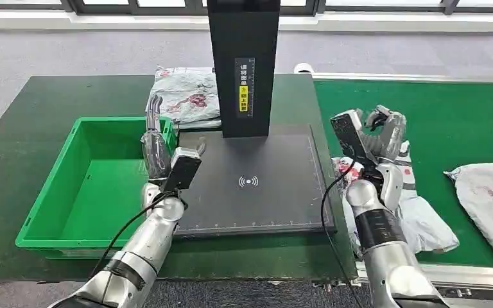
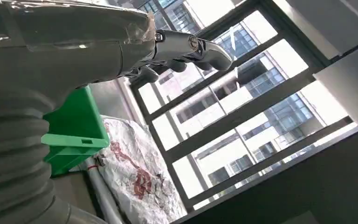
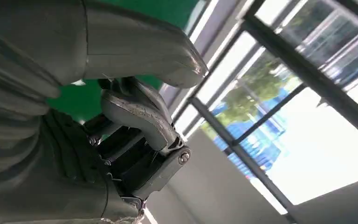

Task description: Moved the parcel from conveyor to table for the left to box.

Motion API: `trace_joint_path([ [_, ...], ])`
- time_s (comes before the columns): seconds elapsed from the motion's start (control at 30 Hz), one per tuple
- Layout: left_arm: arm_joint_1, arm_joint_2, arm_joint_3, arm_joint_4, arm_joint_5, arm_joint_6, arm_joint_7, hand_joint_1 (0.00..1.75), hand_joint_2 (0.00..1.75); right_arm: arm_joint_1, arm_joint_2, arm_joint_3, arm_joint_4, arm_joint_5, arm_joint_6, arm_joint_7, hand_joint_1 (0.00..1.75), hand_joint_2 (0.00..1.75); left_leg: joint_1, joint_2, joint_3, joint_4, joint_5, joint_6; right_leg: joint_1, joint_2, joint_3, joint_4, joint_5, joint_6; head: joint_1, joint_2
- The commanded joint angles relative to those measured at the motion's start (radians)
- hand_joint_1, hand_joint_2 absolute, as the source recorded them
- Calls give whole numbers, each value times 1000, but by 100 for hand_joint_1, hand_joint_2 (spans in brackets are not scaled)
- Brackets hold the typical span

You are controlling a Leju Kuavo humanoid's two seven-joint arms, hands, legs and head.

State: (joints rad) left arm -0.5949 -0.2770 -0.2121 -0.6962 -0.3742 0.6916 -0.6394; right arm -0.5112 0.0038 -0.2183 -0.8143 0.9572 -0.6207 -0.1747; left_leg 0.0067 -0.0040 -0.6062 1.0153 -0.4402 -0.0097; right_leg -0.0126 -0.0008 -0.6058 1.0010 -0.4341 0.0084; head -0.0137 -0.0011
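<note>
Head view: the left hand [image 1: 157,144] is raised with its fingers extended, apart and holding nothing; directly beside and below those fingers is the green bin [image 1: 51,192], and beyond the fingertips a parcel [image 1: 186,96] lies on the dark green table [image 1: 51,102]. The black scanner pad [image 1: 257,183] lies between the two hands. The right hand [image 1: 385,135] is raised above the green conveyor [image 1: 462,122] with fingers curled inward, gripping nothing; a white parcel with red print [image 1: 417,218] lies directly beneath and behind these fingers, not touched by them, and a second one [image 1: 491,192] lies well apart. Left wrist view: the fingers [image 2: 200,46] are extended in free air, with the bin corner and a parcel beyond them. Right wrist view: the fingers [image 3: 142,116] are folded toward the palm under the thumb, empty.
</note>
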Motion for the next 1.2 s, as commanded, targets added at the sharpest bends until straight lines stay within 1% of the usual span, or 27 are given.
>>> trace_joint_path([
  [0.03, -15, 0, 48, 33, 37, 2, -56, 0, 175, -110, 145, 536, -86, -160, 122, -54, 175, 175, 0, 4, 1, 0, 0, 0, 0, 4, -1, 0, 0, -1, 0, 0],
  [0.07, -7, 2, 30, 29, 54, 3, -59, 0, 175, -101, 143, 596, -91, -171, 133, -34, 175, 175, 0, 7, 2, -1, -1, 0, 0, 7, -1, 0, 0, -1, 0, 0],
  [0.1, 1, 1, 24, 24, 66, 1, -59, 0, 175, -103, 146, 635, -77, -186, 155, -42, 175, 175, 0, 7, 3, -1, -1, -1, 0, 7, -1, 0, 0, -1, 0, 0],
  [0.13, 7, 0, 18, 20, 69, 5, -59, 0, 175, -101, 153, 646, -69, -193, 145, -42, 175, 175, 0, 8, 4, -2, -1, -1, 0, 8, 0, -1, 0, -1, 0, 0],
  [0.17, 10, 1, 15, 20, 77, 7, -59, 0, 175, -108, 161, 666, -52, -223, 162, -58, 175, 175, 0, 9, 5, -4, -1, -1, 1, 9, 1, -3, 1, -2, 0, 0],
  [0.2, 13, -1, 15, 19, 73, 7, -59, 0, 175, -131, 168, 697, -15, -229, 169, -52, 175, 175, 0, 6, 3, -2, -1, -1, 1, 6, -1, -1, 0, -2, 0, 0],
  [0.23, 13, -3, 15, 21, 78, 3, -57, 0, 175, -148, 169, 720, 14, -187, 155, 1, 175, 175, 0, 7, 4, -3, -1, -1, 1, 7, 0, -2, 0, -2, 0, 0],
  [0.27, 16, -3, 11, 18, 82, -1, -56, 0, 175, -153, 174, 728, 20, -167, 130, 25, 175, 175, 0, 5, 3, -1, -1, -1, 1, 5, -1, -1, 0, -2, 0, 0],
  [0.5, 18, 1, 5, 9, 86, -1, -50, 0, 175, -148, 160, 731, 7, -171, 137, 27, 175, 175, 0, 2, 1, -1, -1, 0, 1, 2, -1, -1, -1, -1, 0, 0],
  [0.53, 20, 1, 3, 8, 85, 1, -49, 0, 175, -144, 157, 728, 7, -152, 112, 55, 175, 175, 0, 3, 3, -2, 0, 0, 1, 3, 0, -2, 0, -1, 0, 0],
  [0.57, 25, 3, -2, 3, 84, 2, -44, 0, 175, -138, 144, 724, 13, -91, 79, 138, 70, 175, 0, 2, 2, -1, 0, 0, 0, 2, -1, -1, -1, -1, 0, 0],
  [0.6, 35, 5, -9, -4, 83, 0, -34, 0, 175, -114, 121, 700, 4, -64, 63, 196, 0, 175, 0, 2, 2, -2, 0, 0, 0, 2, 0, -2, -1, -2, 0, 0],
  [0.67, 40, 5, -14, -6, 87, -9, -17, 0, 175, -87, 81, 647, 3, -28, 33, 256, 0, 175, 0, 0, 4, -3, 0, 0, 1, 0, 3, -4, 0, -1, 0, 0],
  [0.7, 40, 6, -16, -4, 85, -5, -12, 0, 175, -82, 54, 613, 19, -17, 36, 258, 0, 175, 1, -3, 3, -3, 0, 0, 1, -3, 3, -4, -1, -1, 0, 0],
  [0.73, 40, 8, -14, 0, 87, -6, -6, 0, 175, -76, 30, 582, 37, 14, 6, 300, 0, 175, 1, -3, 4, -4, 1, 0, 1, -3, 4, -5, -1, -1, 0, 0],
  [0.77, 45, 10, -9, -1, 96, -11, -5, 0, 175, -63, 6, 544, 55, 18, 7, 311, 0, 0, 1, -4, 3, -3, 1, 0, 1, -4, 3, -4, -1, -1, 0, 0],
  [0.8, 53, 13, -7, 0, 102, -13, -9, 0, 175, -38, -17, 492, 63, 20, 0, 310, 0, 0, 0, -4, 3, -2, 1, 0, 1, -4, 2, -3, -1, -1, 0, 0],
  [0.83, 62, 16, -5, -3, 107, -19, -14, 0, 175, -16, -33, 456, 71, 44, -1, 334, 0, 0, 1, -6, 4, -3, 1, 0, 1, -6, 4, -5, -1, -1, 0, 0],
  [0.87, 68, 18, -7, -4, 112, -19, -20, 0, 175, 10, -41, 414, 56, 57, 7, 314, 0, 0, 0, -8, 6, -5, 2, 1, 0, -8, 6, -7, -1, -1, 0, 0],
  [0.9, 71, 18, -6, -1, 115, -25, -19, 0, 175, 26, -55, 384, 65, 81, -8, 342, 0, 0, 0, -6, 4, -4, 1, 0, 1, -6, 5, -6, -1, -1, 0, 0],
  [0.93, 76, 16, -7, 5, 118, -23, -22, 0, 175, 39, -70, 350, 82, 99, 7, 356, 0, 0, 0, -8, 6, -6, 1, 1, 0, -8, 8, -8, -1, -1, 0, 0],
  [1.0, 74, 15, -8, 16, 122, -19, -34, 0, 175, 29, -72, 297, 120, 124, 19, 332, 0, 0, 0, -7, 5, -4, 0, 1, 0, -7, 6, -7, -2, -1, 0, 0],
  [1.03, 73, 15, -9, 18, 122, -19, -35, 0, 175, 24, -70, 292, 125, 133, 21, 336, 0, 0, -1, -6, 3, -2, -1, 1, 0, -6, 4, -5, -2, -1, 0, 0],
  [1.07, 74, 16, -10, 18, 125, -23, -36, 0, 175, 20, -69, 283, 136, 141, 32, 343, 0, 175, -1, -6, 4, -3, 0, 1, -1, -6, 5, -6, -2, -1, 0, 0],
  [1.13, 78, 17, -15, 16, 128, -31, -39, 0, 175, 7, -85, 256, 173, 181, 40, 380, 0, 175, -2, -3, 1, -1, -1, 1, -1, -3, 0, -3, -1, -1, 0, 0],
  [1.17, 79, 17, -17, 16, 127, -32, -39, 0, 175, -2, -96, 246, 193, 193, 43, 392, 0, 175, -2, -3, 3, -2, -1, 1, -1, -3, 2, -4, -1, -1, 0, 0],
  [1.2, 77, 17, -20, 19, 127, -37, -36, 0, 175, -14, -101, 231, 220, 194, 55, 390, 0, 175, -1, -2, 1, -1, -1, 1, -1, -3, 1, -3, -1, -1, 0, 0],
])
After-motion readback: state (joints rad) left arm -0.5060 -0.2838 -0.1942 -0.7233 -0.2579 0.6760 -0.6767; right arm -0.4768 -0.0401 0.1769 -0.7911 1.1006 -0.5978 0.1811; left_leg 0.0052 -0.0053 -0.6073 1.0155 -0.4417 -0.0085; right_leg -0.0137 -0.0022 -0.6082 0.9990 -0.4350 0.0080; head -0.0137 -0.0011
